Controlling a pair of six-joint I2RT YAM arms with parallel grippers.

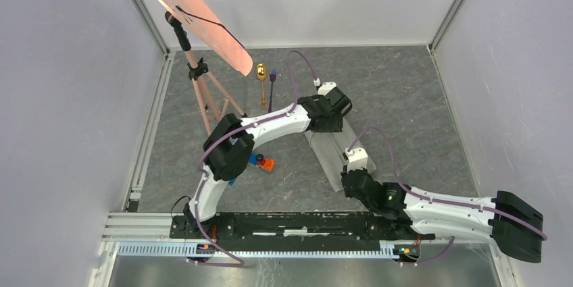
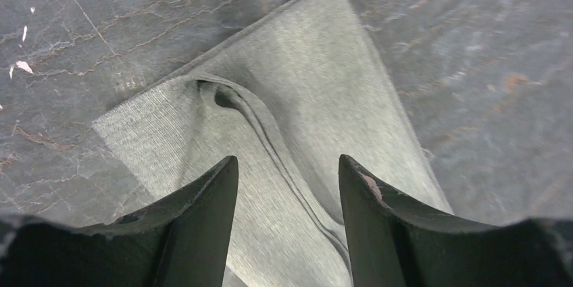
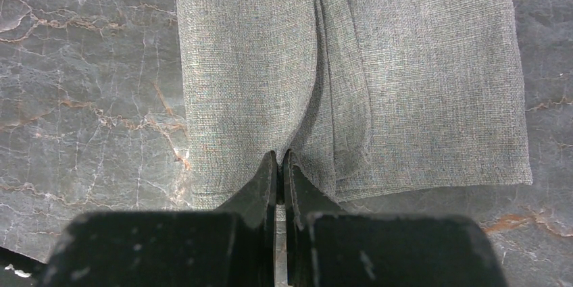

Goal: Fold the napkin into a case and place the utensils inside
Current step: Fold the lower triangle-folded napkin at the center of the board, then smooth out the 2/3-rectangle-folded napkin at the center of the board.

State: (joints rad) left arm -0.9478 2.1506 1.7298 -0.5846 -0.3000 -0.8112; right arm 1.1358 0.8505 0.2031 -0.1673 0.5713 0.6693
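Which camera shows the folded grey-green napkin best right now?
Right wrist: the folded grey-green cloth napkin fills the frame, both side edges, near hem and centre pleat sharp. Left wrist shows its far end and a wrinkle beyond the open left hand. Top external shows it small and partly covered.

The counter (image 1: 405,84) is being overlooked from high behind; the napkin (image 3: 419,64) is being framed closely, downward, by both wrist cameras.
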